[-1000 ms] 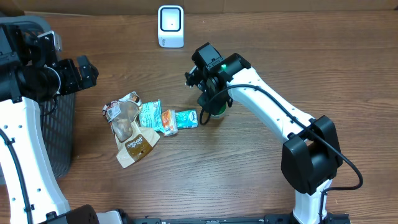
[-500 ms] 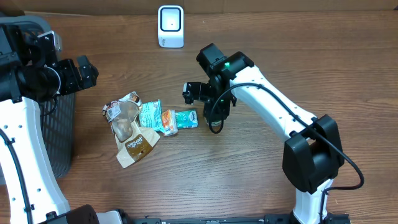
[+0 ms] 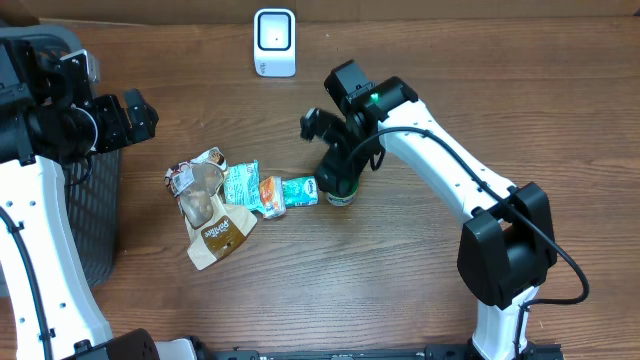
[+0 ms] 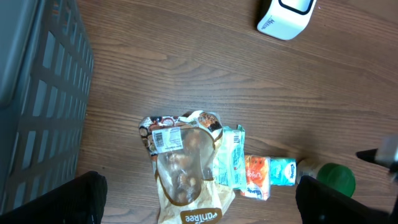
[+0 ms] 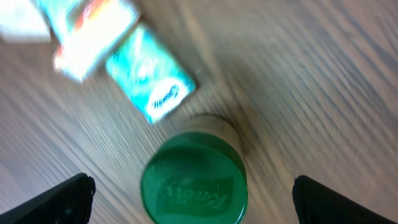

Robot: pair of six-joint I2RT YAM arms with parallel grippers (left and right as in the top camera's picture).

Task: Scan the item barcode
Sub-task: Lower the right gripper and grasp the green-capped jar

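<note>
A jar with a green lid (image 5: 194, 180) stands upright on the wooden table, just right of a teal tissue pack (image 5: 152, 81). My right gripper (image 5: 194, 202) hangs straight above it, open, its fingertips (image 5: 68, 199) wide of the lid on both sides and not touching it. In the overhead view the jar (image 3: 341, 194) peeks out below the right gripper (image 3: 335, 168). The white barcode scanner (image 3: 274, 42) stands at the table's far edge. My left gripper (image 3: 140, 112) is open and holds nothing, high at the left.
A row of items lies left of the jar: an orange packet (image 3: 270, 193), a teal packet (image 3: 240, 183) and a snack bag with a clear window and a brown label (image 3: 215, 238). A dark mesh basket (image 3: 100, 220) stands at the left edge.
My right gripper has opened and let go of the jar, which now stands beside the teal tissue pack. The left arm has not moved.
</note>
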